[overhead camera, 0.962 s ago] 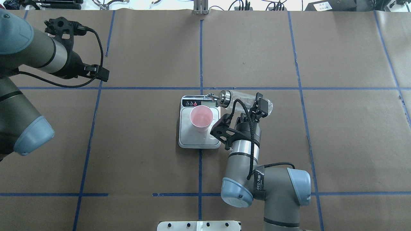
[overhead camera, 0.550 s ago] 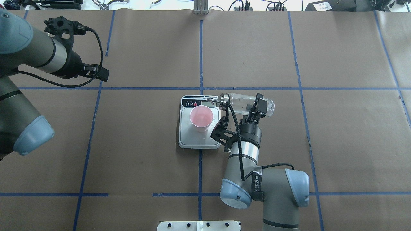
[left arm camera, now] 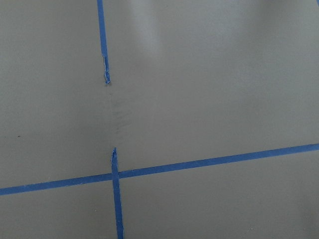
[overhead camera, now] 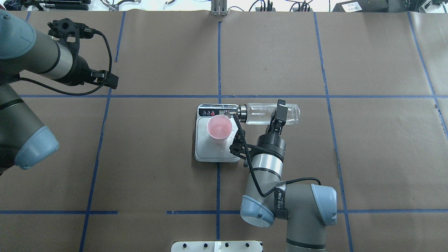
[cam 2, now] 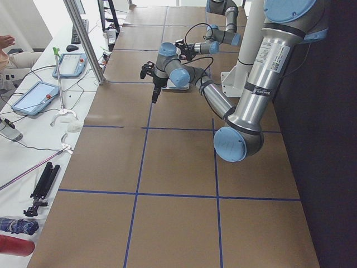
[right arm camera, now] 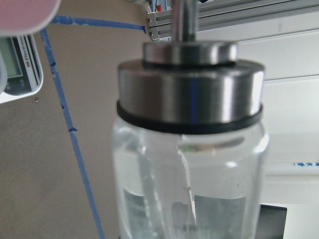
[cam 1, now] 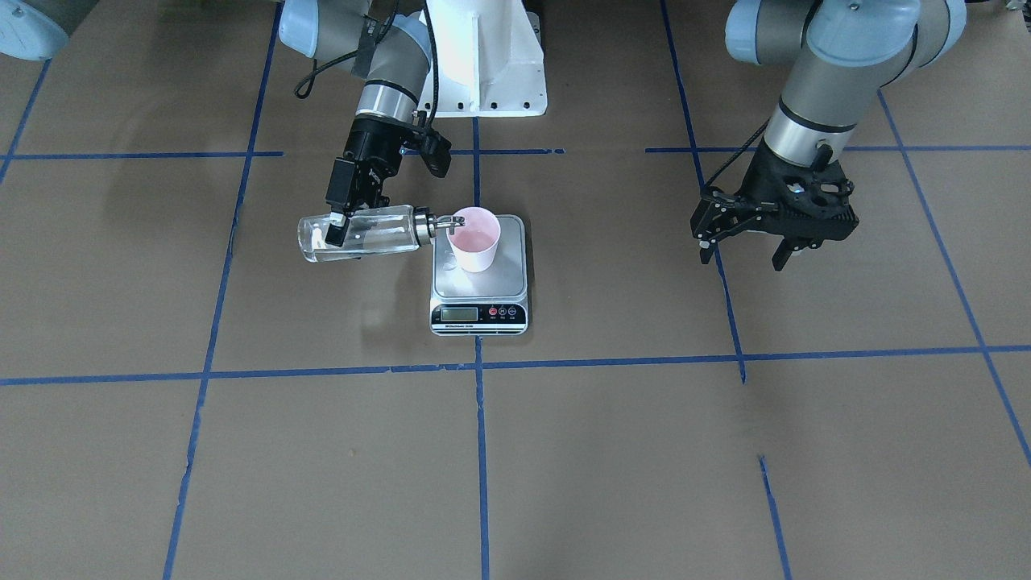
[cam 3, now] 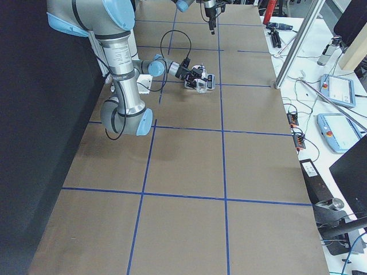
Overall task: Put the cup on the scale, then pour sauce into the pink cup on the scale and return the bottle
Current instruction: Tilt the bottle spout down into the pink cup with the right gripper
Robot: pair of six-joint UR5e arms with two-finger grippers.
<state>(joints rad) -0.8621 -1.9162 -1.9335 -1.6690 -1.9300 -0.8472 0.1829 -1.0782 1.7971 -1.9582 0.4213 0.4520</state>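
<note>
The pink cup [overhead camera: 219, 127] stands upright on the scale [overhead camera: 213, 152], also in the front view, cup [cam 1: 474, 238] on scale [cam 1: 483, 283]. My right gripper [overhead camera: 280, 112] is shut on the clear glass bottle [overhead camera: 260, 113], holding it about level to the scale's right. Its metal spout reaches the cup's rim. In the front view the bottle [cam 1: 366, 234] holds clear sauce [cam 1: 342, 251] along its lower side. The right wrist view shows the bottle [right arm camera: 189, 164] close up, with the cup [right arm camera: 25, 12] at top left. My left gripper [cam 1: 743, 254] is open and empty, far off.
Brown paper with blue tape lines [overhead camera: 218, 59] covers the table. The robot's white base [cam 1: 483, 72] stands on the near side of the scale. Benches with tablets [cam 2: 33, 97] and cables run along the table's far side. The left wrist view shows only paper and tape [left arm camera: 117, 174].
My right wrist has turned. The bottle has swung from slanted to level across the overhead view, and its spout has come closer to the cup's rim. The left arm has not moved.
</note>
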